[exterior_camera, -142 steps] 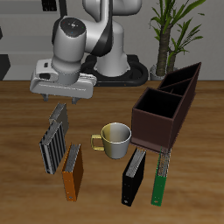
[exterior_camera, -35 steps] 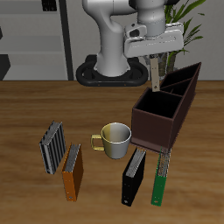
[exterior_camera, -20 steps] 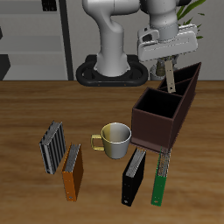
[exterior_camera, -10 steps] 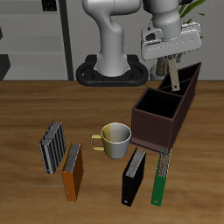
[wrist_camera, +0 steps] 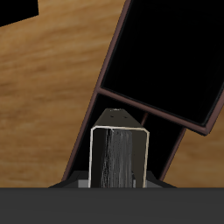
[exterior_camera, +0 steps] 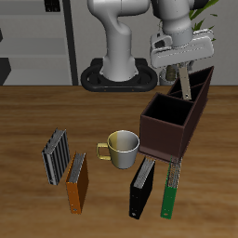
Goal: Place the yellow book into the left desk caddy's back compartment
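Note:
My gripper (exterior_camera: 183,71) is shut on the yellow book (exterior_camera: 187,85), which hangs upright from it. The book's lower end sits over the back compartment (exterior_camera: 194,90) of the left desk caddy (exterior_camera: 160,136), a dark maroon box. I cannot tell whether the book touches the divider. In the wrist view the book's grey striped page edge (wrist_camera: 121,157) fills the foreground, with the caddy's dark sections (wrist_camera: 166,61) beyond it. The fingertips show there on both sides of the book.
A yellow mug (exterior_camera: 122,145) stands beside the caddy's front end. A grey striped book (exterior_camera: 57,154) and an orange book (exterior_camera: 77,182) lie farther along. A black book (exterior_camera: 141,187) and a green book (exterior_camera: 170,190) lie near the front edge. A plant (exterior_camera: 182,28) stands behind.
The gripper picked up the yellow book from beside the grey striped book and carried it over the caddy. Over the last second it lowered the book slightly over the back end.

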